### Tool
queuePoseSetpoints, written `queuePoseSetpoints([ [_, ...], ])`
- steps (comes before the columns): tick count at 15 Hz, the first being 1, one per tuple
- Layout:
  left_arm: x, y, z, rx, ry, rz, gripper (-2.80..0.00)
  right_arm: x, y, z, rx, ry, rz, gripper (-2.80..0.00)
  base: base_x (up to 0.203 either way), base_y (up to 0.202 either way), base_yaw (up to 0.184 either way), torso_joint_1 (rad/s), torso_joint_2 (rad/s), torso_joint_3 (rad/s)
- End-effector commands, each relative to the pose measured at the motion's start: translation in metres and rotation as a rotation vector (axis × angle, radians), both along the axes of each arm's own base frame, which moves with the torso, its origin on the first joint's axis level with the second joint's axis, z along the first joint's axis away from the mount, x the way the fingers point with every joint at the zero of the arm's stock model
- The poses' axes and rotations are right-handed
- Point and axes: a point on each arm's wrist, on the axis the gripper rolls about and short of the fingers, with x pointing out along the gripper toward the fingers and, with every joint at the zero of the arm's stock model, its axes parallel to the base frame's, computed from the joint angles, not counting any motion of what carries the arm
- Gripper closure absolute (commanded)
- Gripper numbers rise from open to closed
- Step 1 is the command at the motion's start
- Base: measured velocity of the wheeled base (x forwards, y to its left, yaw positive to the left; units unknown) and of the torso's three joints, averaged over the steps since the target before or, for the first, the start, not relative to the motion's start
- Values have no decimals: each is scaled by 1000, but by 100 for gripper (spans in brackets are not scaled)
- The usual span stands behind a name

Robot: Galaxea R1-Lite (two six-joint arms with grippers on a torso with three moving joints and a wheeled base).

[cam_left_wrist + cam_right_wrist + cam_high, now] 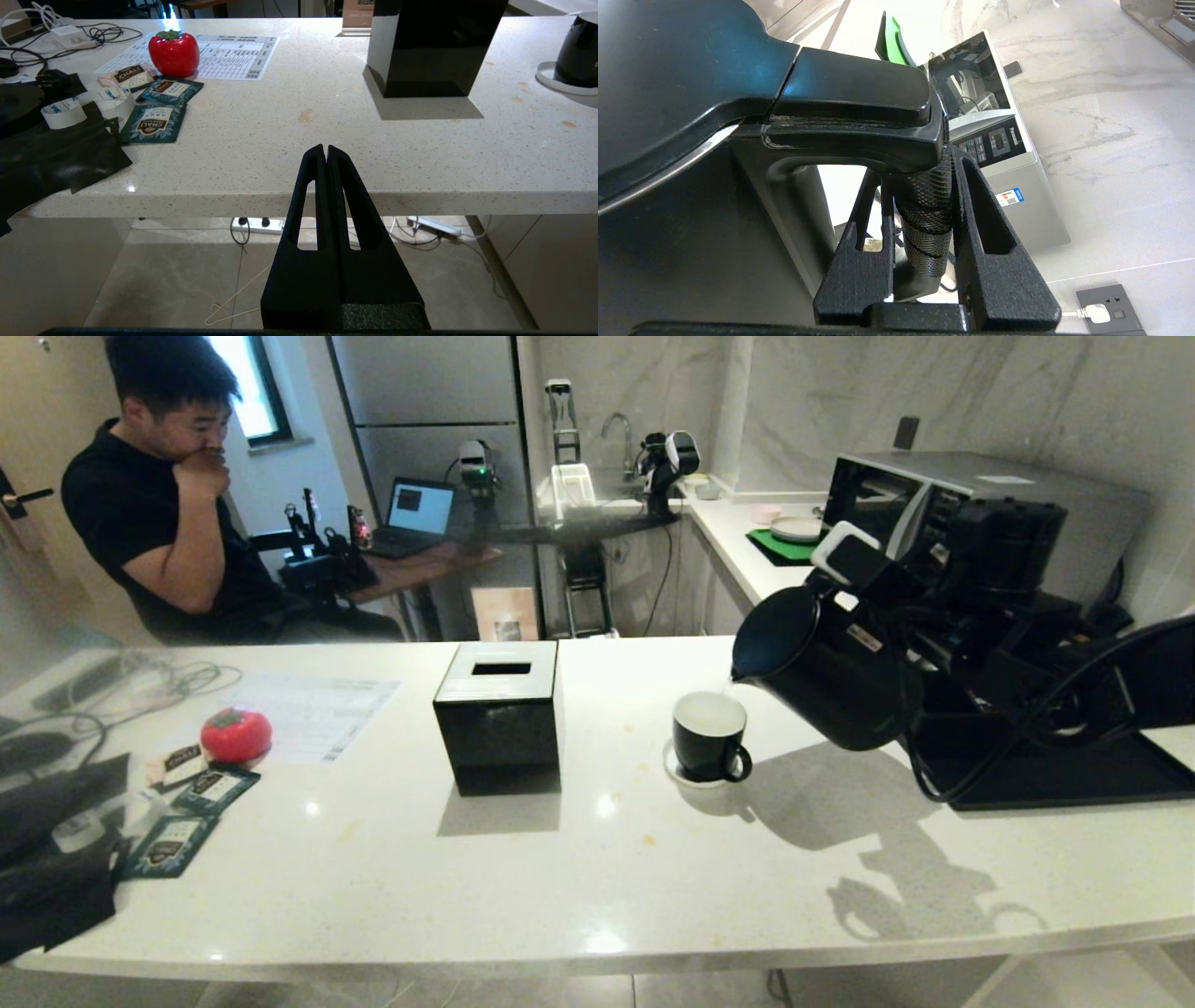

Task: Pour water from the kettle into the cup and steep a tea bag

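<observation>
The right gripper (924, 205) is clamped on the handle of the kettle (822, 663), its two fingers (994, 242) pressed on either side of the mesh-wrapped grip. In the head view the kettle hangs right of centre, tipped with its spout down and to the left, just above the cup (709, 735). The cup stands on its saucer (680, 770) at centre frame, handle toward the lower right, on the counter (597, 859). Left of it sits a black tissue box (499, 719). The left gripper (326, 151) is closed on nothing, low at the counter's near edge. Tea bag packets (191, 803) lie at lower left beside a red tomato (236, 735). A person (163, 495) sits at upper left
</observation>
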Motion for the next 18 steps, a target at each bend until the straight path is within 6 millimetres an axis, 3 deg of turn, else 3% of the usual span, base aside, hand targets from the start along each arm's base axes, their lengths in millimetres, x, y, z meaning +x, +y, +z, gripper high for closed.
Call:
queuePoseSetpoints([
  [1,0,0,0,0,0,1,0,1,0,-2,-7,2,-1,0,0,0,0,0,0,0],
  [18,0,0,0,0,0,1,0,-1,0,-6,-20,3,0,0,0,0,0,0,0,0],
])
